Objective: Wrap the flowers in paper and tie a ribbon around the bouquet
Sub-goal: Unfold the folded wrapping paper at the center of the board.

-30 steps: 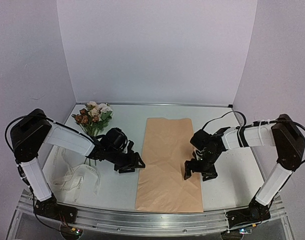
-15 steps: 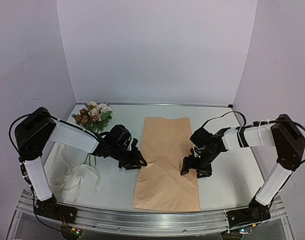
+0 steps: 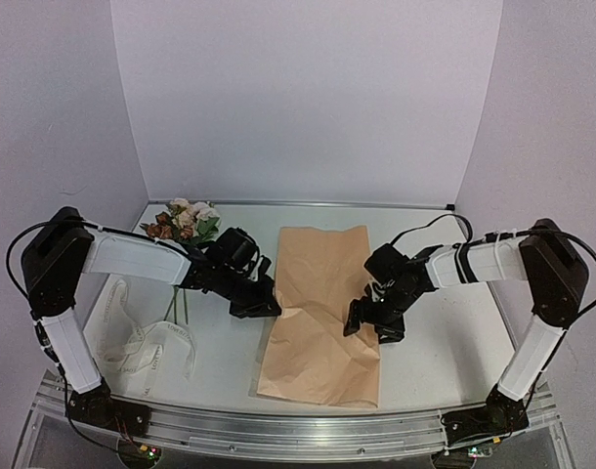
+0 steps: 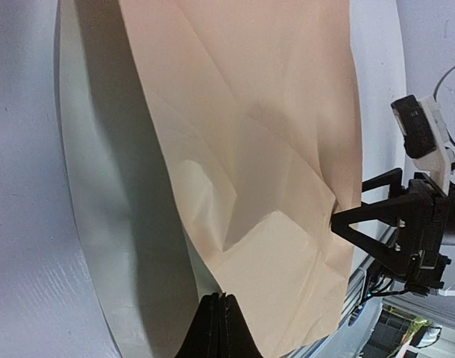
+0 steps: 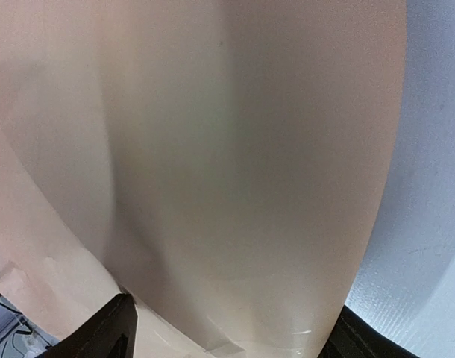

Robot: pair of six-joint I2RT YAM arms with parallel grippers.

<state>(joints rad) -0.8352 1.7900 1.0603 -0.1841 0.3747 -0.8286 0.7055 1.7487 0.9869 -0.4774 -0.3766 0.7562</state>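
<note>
The tan-brown paper (image 3: 322, 293) lies creased on the table, its near end skewed to the left. My left gripper (image 3: 269, 309) is shut on its left edge; in the left wrist view the closed tips (image 4: 224, 296) meet the paper (image 4: 272, 149) right at that edge. My right gripper (image 3: 369, 327) stands open on the sheet's right half, with its fingers (image 4: 384, 212) on the paper. Through the right wrist camera the paper (image 5: 212, 149) fills the gap in the gripper (image 5: 227, 328). The flowers (image 3: 184, 223) lie at the back left. The ribbon (image 3: 142, 342) is heaped at the front left.
The left arm reaches over the green flower stems (image 3: 177, 305). A metal rail (image 3: 298, 425) runs along the table's near edge, just past the paper's near end. White walls close in the back and both sides.
The left gripper has closed on the paper's left edge. The sheet has slid and swung left, its near end most. The right gripper moved left with it and narrowed slightly.
</note>
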